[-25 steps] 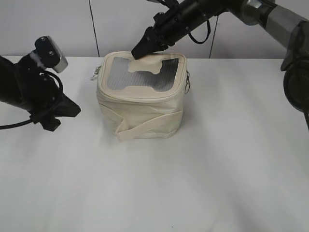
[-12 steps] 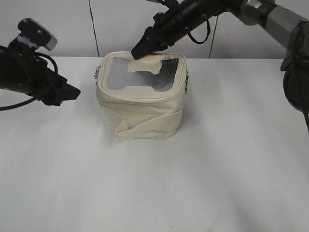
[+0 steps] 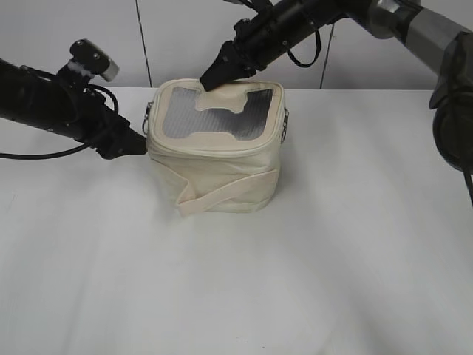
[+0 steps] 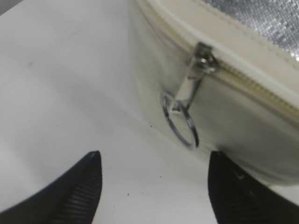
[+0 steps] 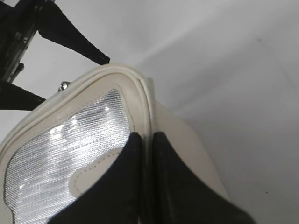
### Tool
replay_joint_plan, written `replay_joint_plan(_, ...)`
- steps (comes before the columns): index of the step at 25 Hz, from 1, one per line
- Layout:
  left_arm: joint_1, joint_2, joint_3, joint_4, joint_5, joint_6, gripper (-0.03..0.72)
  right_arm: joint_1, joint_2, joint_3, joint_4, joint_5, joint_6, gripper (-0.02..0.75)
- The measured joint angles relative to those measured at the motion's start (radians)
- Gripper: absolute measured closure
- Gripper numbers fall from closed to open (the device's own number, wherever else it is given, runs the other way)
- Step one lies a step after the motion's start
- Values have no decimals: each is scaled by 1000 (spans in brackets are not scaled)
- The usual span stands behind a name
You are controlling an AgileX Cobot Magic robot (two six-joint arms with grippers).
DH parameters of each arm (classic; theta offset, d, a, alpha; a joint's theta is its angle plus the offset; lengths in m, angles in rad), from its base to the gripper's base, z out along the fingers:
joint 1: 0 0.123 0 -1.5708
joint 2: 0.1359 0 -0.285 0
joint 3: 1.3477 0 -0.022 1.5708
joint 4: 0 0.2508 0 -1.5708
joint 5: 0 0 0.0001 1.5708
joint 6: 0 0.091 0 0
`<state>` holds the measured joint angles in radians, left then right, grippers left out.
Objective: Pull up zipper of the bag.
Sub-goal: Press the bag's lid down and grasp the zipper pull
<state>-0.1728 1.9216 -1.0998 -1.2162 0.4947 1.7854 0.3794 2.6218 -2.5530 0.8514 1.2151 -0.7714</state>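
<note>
Exterior view: the bag [image 3: 216, 148] is sitting upright on the white table [image 3: 332, 251], toward the back and left of centre, window panel [image 3: 214, 115] facing up and the strap band [image 3: 222, 194] running across its front. The left gripper [image 3: 133, 142] is reaching in low from the left, its tip just beside the bag's left side near the top rim. The right gripper [image 3: 209, 80] is coming down from the upper right onto the bag's rear top edge. A ring pull [image 3: 285, 127] is hanging at the bag's right side. Left wrist view: the left gripper [image 4: 154, 179] is standing spread, both fingers [image 4: 77, 191] apart on either side of a silver slider [image 4: 204, 53] on the zipper [image 4: 243, 77]; its ring pull [image 4: 180, 123] is dangling against the bag wall, untouched. Right wrist view: the right gripper [image 5: 145, 186] is pressing together on the bag's rim [image 5: 148, 116], pinching it between nearly closed fingers.
</note>
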Motion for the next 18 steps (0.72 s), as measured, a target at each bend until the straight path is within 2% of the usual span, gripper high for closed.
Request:
replay_joint_plan(8, -5, 31, -38, -99, 8, 34, 140, 0, 0, 0, -4, 0, 0, 696)
replay_joint_plan(11, -5, 32, -38, -174, -4, 67, 181, 0, 0, 0, -4, 0, 0, 696)
replay_joint_plan(15, -11, 37, -38, -211, -2, 110, 315, 0, 0, 0, -4, 0, 0, 696)
replay_joint_plan(18, -28, 47, -38, -215, -2, 115, 525, 0, 0, 0, -7, -2, 0, 696)
